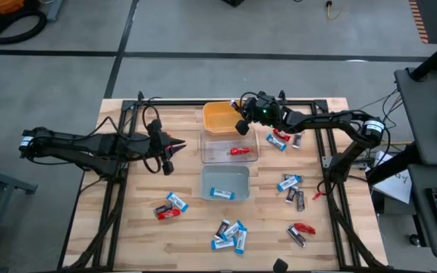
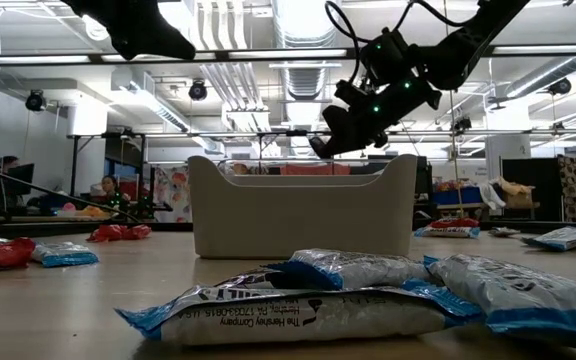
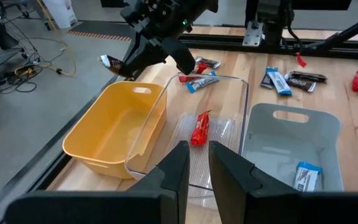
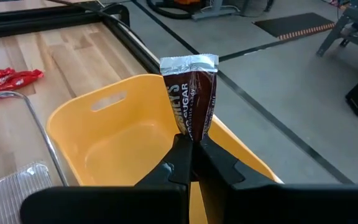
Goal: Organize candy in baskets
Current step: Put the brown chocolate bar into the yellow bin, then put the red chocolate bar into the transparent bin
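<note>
The right gripper [image 4: 191, 146] hangs right over the yellow basket [image 1: 220, 117], with its fingers pinched tight on one dark brown candy bar [image 4: 191, 93]. So the step in hand looks like dropping a brown bar into the yellow basket, which has nothing in it yet. The next move probably calls for the fingers to go a little lower and then open, so the bar falls inside and not over the rim onto the floor side. The bar stands up straight in the fingers, with a shiny silver top edge and white letters on brown. Next to the yellow basket sits the clear basket [image 1: 230, 148] with one red candy [image 1: 238, 151] in it, and past that the grey-blue basket [image 1: 225, 183] with one blue candy [image 1: 221, 195]. Many more candies [image 1: 230, 233] lie loose on the bench [image 1: 135, 235], farther from the yellow basket. The left gripper [image 1: 174, 149] waits beside the clear basket, its fingers close together and holding nothing.
</note>
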